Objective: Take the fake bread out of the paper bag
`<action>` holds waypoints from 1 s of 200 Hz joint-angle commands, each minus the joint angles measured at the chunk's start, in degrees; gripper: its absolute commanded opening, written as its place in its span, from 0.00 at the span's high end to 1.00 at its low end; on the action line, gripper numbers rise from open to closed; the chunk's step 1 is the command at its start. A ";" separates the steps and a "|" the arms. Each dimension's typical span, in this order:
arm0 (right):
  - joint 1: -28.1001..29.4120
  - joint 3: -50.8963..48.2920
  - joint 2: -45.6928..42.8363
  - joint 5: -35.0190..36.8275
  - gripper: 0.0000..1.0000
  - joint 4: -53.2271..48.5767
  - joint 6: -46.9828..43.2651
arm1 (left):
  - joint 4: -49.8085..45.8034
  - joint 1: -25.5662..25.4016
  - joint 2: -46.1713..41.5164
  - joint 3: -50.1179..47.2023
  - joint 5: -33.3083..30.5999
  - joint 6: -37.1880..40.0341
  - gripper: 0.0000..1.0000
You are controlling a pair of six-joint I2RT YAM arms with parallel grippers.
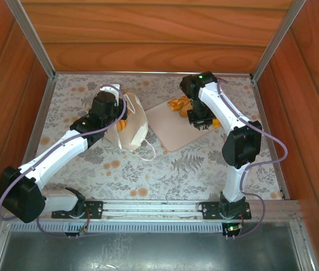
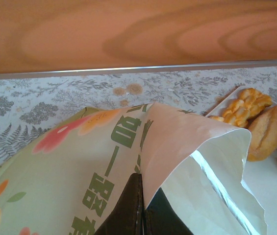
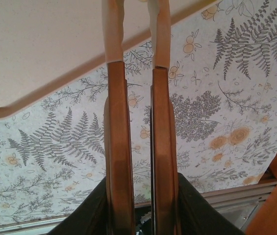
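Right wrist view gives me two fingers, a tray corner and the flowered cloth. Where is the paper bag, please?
Observer: The paper bag lies on the table, left of the tray; the left gripper is shut on its rim.
Operator: Is any bread already out?
Observer: Yes, a yellow braided piece and a brown roll lie on the tray.
Operator: Which way does the bag's mouth face?
Observer: It gapes toward the tray; what is inside, I cannot tell.
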 commanded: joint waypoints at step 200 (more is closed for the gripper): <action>0.21 -0.83 -5.29 0.83 0.56 -8.94 0.75 | 3.21 0.35 1.12 2.16 1.30 -0.93 1.00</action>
